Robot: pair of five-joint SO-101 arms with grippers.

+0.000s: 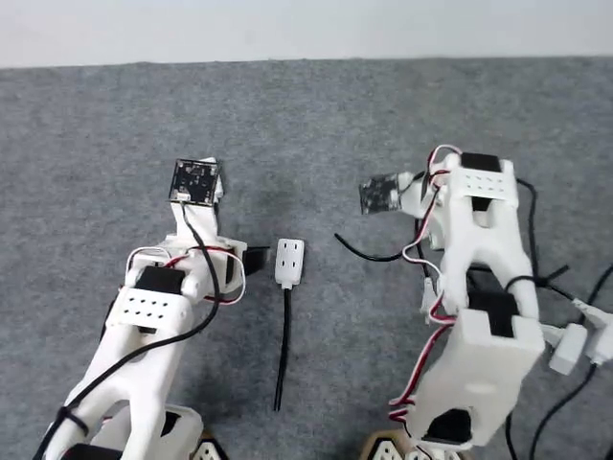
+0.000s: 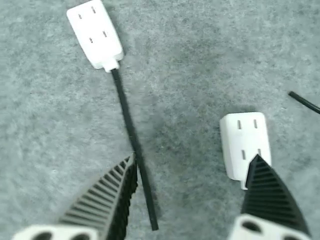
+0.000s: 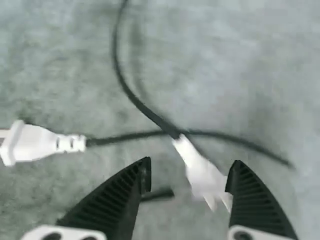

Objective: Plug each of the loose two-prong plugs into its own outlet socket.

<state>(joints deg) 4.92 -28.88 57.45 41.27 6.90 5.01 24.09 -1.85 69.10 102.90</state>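
Two-prong plugs (image 3: 35,142), white moulded plastic on thin black leads, lie loose on the grey short-pile carpeted worktop (image 1: 316,115), which spans most of the high view.

White printed left arm (image 1: 144,326): lower left of the high view. White right arm (image 1: 484,287): right side of the frame, with red and white wires looped along it.

First outlet block (image 1: 289,261), white and rectangular: centre of the high view, just right of the left arm's wrist. Its black cord (image 1: 283,345) runs straight down the frame. In the left wrist view its slot pairs face up. The second outlet block (image 2: 244,142), the same white type, lies well apart from it. The first block's near end is hidden behind one black ribbed finger (image 2: 267,192); cannot tell if they touch.

Left tool (image 2: 194,161): jaws spread wide, gripping nothing. The second block's cord passes just beside the other finger.

Right tool (image 3: 191,165): jaws wide apart, gripping nothing. The nearer plug (image 3: 202,175) lies on the worktop between the fingers, closer to one, with its prongs toward the tool's base. The farther plug lies off to one side, apart from the tool, its lead trailing across.
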